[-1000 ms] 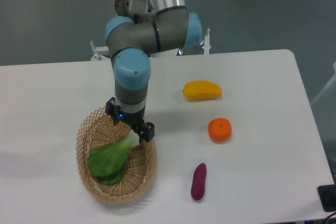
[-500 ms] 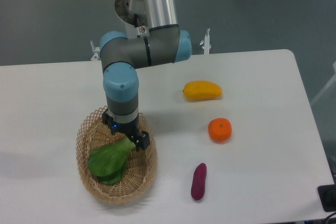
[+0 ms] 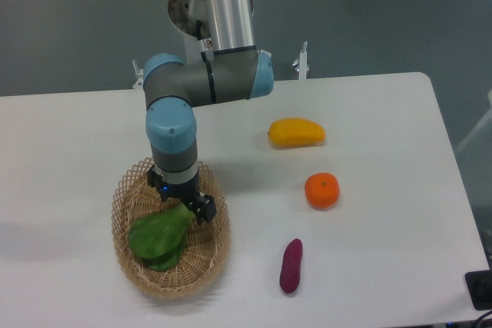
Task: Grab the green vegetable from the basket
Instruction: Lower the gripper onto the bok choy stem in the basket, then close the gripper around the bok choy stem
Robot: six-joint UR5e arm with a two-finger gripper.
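Observation:
The green vegetable [image 3: 159, 237] lies inside the tan wicker basket [image 3: 127, 265] at the table's front left, its dark leaves toward the left and its pale stem end pointing up-right. My gripper [image 3: 183, 201] has come down over that stem end, inside the basket. The black fingers [image 3: 204, 207] stand at the stem and hide it. From this high view I cannot see whether the jaws are closed on the stem.
A yellow mango [image 3: 296, 132] lies right of the arm. An orange [image 3: 322, 190] sits in front of it, and a purple sweet potato [image 3: 291, 265] lies near the front edge. The arm's elbow [image 3: 204, 81] hangs over the table's rear.
The arm has shifted left and lowered, bringing the gripper deeper into the basket over the stem end. The pale stem, visible one second ago, is now covered.

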